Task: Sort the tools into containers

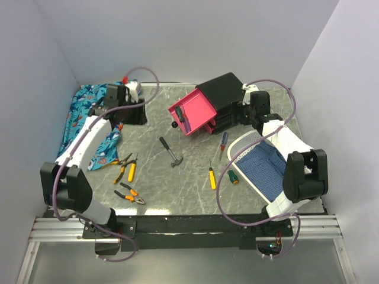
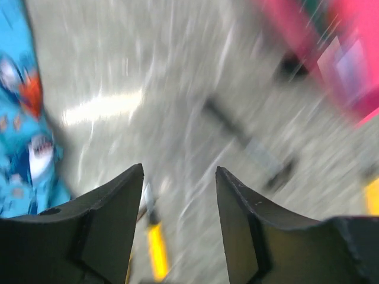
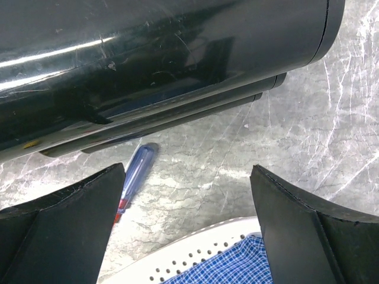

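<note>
beside black cabinet (image 3: pixel 148 47), right claw (image 3: pixel 188 171) wide; left claw (image 2: pixel 179 171) parted above table (image 2: pixel 177 71).

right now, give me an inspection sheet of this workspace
surface: grey marbled table, no spills seen
job's things: pink drawer pulled out of black cabinet, two screwdrivers inside; hammer, two pliers and four screwdrivers loose on the table
clutter: shark cloth; white basket holding checked cloth
grippers: left gripper jaws open, empty; right gripper jaws open, empty, beside the cabinet
cables: purple cables loop over both arms
surroundings: plain white walls
</note>
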### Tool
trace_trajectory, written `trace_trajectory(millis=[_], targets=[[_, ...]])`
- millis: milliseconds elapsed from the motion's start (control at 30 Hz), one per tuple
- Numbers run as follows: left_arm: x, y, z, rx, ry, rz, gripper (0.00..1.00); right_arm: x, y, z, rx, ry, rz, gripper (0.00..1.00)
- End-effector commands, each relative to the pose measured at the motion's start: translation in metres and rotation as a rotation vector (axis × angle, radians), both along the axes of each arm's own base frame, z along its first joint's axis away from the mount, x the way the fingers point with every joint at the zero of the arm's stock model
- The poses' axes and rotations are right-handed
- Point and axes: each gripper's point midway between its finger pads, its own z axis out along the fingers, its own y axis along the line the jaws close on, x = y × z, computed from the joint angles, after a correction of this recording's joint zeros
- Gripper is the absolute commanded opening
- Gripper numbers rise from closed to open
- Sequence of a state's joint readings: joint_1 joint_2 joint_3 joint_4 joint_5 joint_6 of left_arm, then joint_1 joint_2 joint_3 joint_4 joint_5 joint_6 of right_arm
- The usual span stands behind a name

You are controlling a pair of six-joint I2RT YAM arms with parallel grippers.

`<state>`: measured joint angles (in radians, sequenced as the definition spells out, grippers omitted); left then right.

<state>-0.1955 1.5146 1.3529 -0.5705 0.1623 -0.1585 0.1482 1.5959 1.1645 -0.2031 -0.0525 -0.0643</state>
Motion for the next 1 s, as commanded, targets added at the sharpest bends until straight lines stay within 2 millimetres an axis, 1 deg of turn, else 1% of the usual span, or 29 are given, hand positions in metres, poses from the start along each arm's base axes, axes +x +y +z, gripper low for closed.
trace_trajectory(millis=[0,33,67,133,200,233,333,367,433,467,500,567,600,633,700,733,767,800,833,867,900,933,967], targets=[[-0.075,0.03,-0.077,0.238,0.293,-0.216,0.58,0.002,0.001,0.015,-0.013,-0.042,0.007,0.94],[-0.087,0.033,-0.084,0.25,0.338,-0.231,0.59,0.003,0.001,0.016,-0.013,-0.044,0.007,0.94],[-0.096,0.039,-0.095,0.28,0.402,-0.229,0.61,0.003,0.001,0.017,-0.014,-0.045,0.008,0.94],[-0.112,0.045,-0.112,0.304,0.503,-0.228,0.64,0.004,0.0,0.018,-0.015,-0.049,0.006,0.94],[-0.13,0.049,-0.133,0.309,0.612,-0.211,0.65,0.004,0.0,0.016,-0.018,-0.045,0.007,0.94],[-0.133,0.048,-0.138,0.3,0.623,-0.213,0.65,0.004,0.0,0.014,-0.021,-0.039,0.007,0.94],[-0.129,0.041,-0.144,0.3,0.609,-0.211,0.63,0.005,-0.001,0.016,-0.027,-0.043,0.008,0.94],[-0.129,0.041,-0.148,0.309,0.613,-0.211,0.63,0.004,-0.001,0.016,-0.028,-0.045,0.007,0.94],[-0.135,0.047,-0.16,0.342,0.651,-0.187,0.6,0.004,-0.002,0.017,-0.033,-0.047,0.007,0.94],[-0.139,0.049,-0.168,0.351,0.68,-0.184,0.59,0.004,-0.002,0.017,-0.035,-0.05,0.007,0.94],[-0.144,0.051,-0.174,0.358,0.7,-0.19,0.54,0.002,-0.003,0.015,-0.039,-0.045,0.008,0.94],[-0.147,0.052,-0.18,0.36,0.718,-0.192,0.47,0.001,-0.004,0.015,-0.042,-0.053,0.007,0.95],[-0.145,0.051,-0.181,0.36,0.715,-0.193,0.42,-0.001,-0.004,0.014,-0.045,-0.052,0.006,0.95],[-0.144,0.051,-0.181,0.361,0.718,-0.195,0.41,-0.002,-0.005,0.013,-0.047,-0.052,0.006,0.95],[-0.143,0.052,-0.184,0.371,0.738,-0.193,0.43,-0.003,-0.005,0.012,-0.048,-0.051,0.007,0.95],[-0.147,0.054,-0.189,0.378,0.766,-0.196,0.43,-0.004,-0.006,0.011,-0.049,-0.048,0.006,0.95],[-0.147,0.053,-0.19,0.378,0.775,-0.205,0.42,-0.003,-0.006,0.012,-0.049,-0.052,0.006,0.95],[-0.146,0.052,-0.19,0.374,0.776,-0.212,0.32,-0.003,-0.006,0.013,-0.05,-0.053,0.005,0.95],[-0.145,0.05,-0.189,0.364,0.77,-0.22,0.26,-0.002,-0.006,0.013,-0.052,-0.053,0.005,0.95],[-0.14,0.04,-0.182,0.318,0.746,-0.252,0.18,-0.001,-0.007,0.015,-0.057,-0.058,0.005,0.95],[-0.136,0.034,-0.175,0.292,0.72,-0.276,0.06,-0.001,-0.007,0.016,-0.06,-0.059,0.003,0.95],[-0.13,0.028,-0.16,0.261,0.664,-0.294,0.04,-0.002,-0.008,0.016,-0.066,-0.05,0.003,0.95],[-0.121,0.013,-0.142,0.195,0.606,-0.353,0.02,0.001,-0.008,0.022,-0.067,-0.058,0.001,0.95]])
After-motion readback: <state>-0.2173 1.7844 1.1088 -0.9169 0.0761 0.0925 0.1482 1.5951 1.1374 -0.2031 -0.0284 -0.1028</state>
